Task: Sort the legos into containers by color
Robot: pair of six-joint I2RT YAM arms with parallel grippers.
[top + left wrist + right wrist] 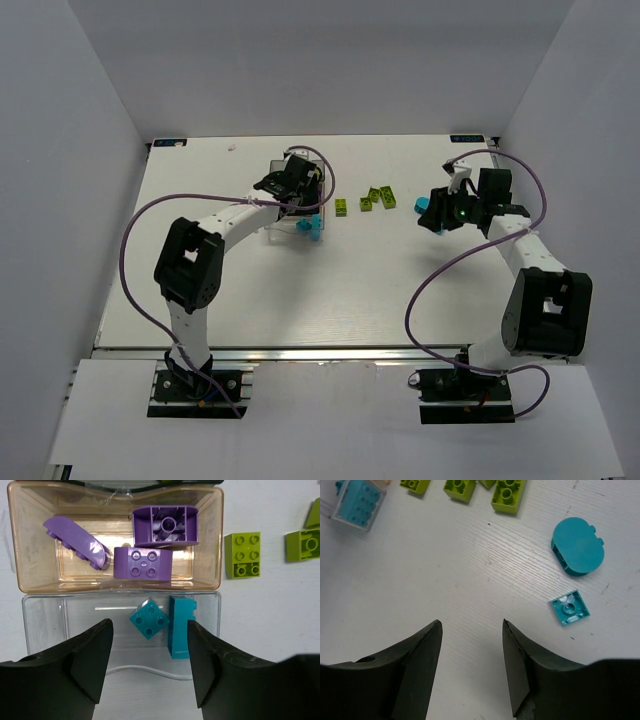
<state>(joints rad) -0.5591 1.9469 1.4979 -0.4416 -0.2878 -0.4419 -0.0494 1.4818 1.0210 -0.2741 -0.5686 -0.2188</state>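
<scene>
My left gripper (149,630) is open and empty, hovering over the clear bin (45,630), which holds two cyan bricks (149,620). Behind it the amber bin (35,577) holds three purple bricks (142,564). The smoky grey bin is mostly hidden under the left gripper (295,185) in the top view. Several lime bricks (378,197) lie on the table right of the bins. My right gripper (471,625) is open and empty above bare table. A rounded cyan brick (577,546) and a small square cyan brick (569,607) lie to its right.
The white table (300,300) is walled in by white panels at the back and sides. In the right wrist view the lime bricks (507,495) sit at the top edge and the clear bin's corner (357,502) at top left.
</scene>
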